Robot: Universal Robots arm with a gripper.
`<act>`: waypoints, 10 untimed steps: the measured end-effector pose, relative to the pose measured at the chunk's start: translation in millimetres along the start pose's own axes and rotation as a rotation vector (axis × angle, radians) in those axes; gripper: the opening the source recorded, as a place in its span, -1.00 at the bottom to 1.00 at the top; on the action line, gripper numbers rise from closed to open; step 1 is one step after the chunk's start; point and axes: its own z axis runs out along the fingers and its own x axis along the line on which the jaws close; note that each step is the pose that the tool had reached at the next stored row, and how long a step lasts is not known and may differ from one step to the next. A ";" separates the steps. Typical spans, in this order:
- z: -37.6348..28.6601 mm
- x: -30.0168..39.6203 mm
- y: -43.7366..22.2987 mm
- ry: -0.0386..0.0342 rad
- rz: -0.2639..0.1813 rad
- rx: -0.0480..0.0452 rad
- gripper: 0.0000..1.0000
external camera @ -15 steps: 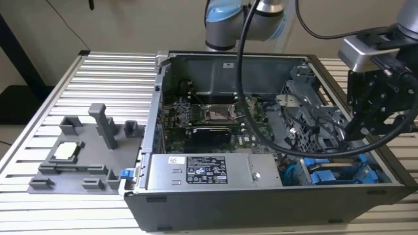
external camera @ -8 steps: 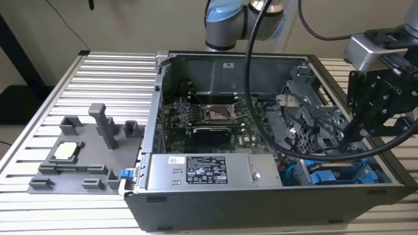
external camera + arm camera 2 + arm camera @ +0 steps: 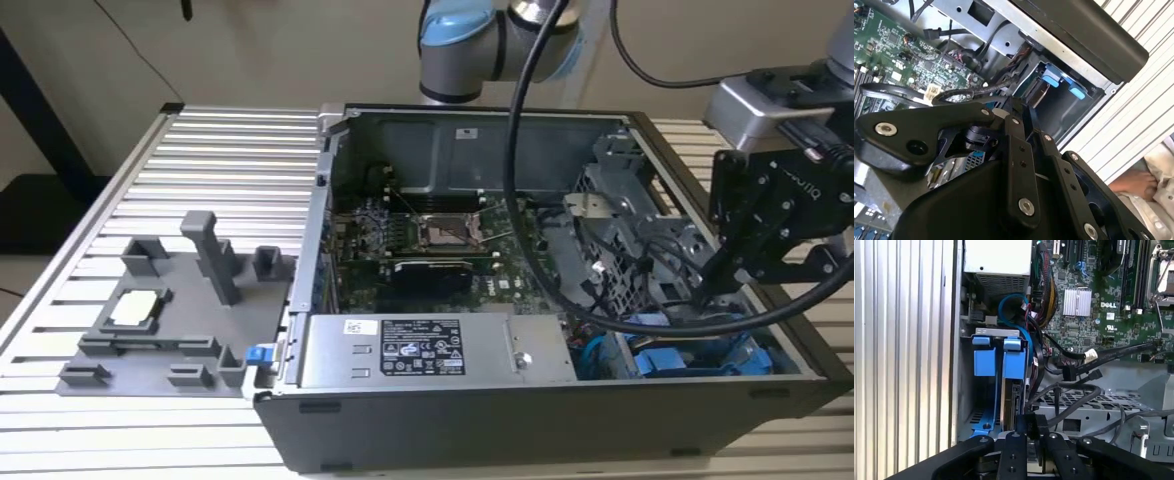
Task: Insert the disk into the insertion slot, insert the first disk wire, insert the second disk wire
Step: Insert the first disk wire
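The disk [image 3: 1013,396] stands on edge inside the insertion slot [image 3: 966,390], the grey drive cage at the case's corner. Its blue carrier front [image 3: 1014,359] sits beside a second blue-fronted carrier [image 3: 984,362]. My gripper [image 3: 1029,428] hovers right at the disk's rear edge, shut on a black wire plug [image 3: 1030,421] whose thick black cable [image 3: 1074,388] loops away over the cage. In the exterior view the gripper [image 3: 725,288] reaches down into the case at the exterior view's right. The second wrist view shows the disk [image 3: 1040,93] between two blue tabs beyond the gripper's links.
Two loose black plugs [image 3: 1070,373] and a cable with a white label [image 3: 1089,355] hang over the motherboard [image 3: 427,240]. A power supply [image 3: 427,350] lies along the case front. A grey fixture plate [image 3: 174,300] sits on the slatted table. A person's hand [image 3: 1139,182] rests outside the case.
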 end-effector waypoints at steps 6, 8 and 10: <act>4.1 2.8 -9.8 -0.0009 0.000 -0.0243 -0.62; 5.5 4.2 -13.2 -0.0014 0.000 -0.0331 -0.62; 6.9 6.0 -16.3 -0.0017 0.000 -0.0418 -0.62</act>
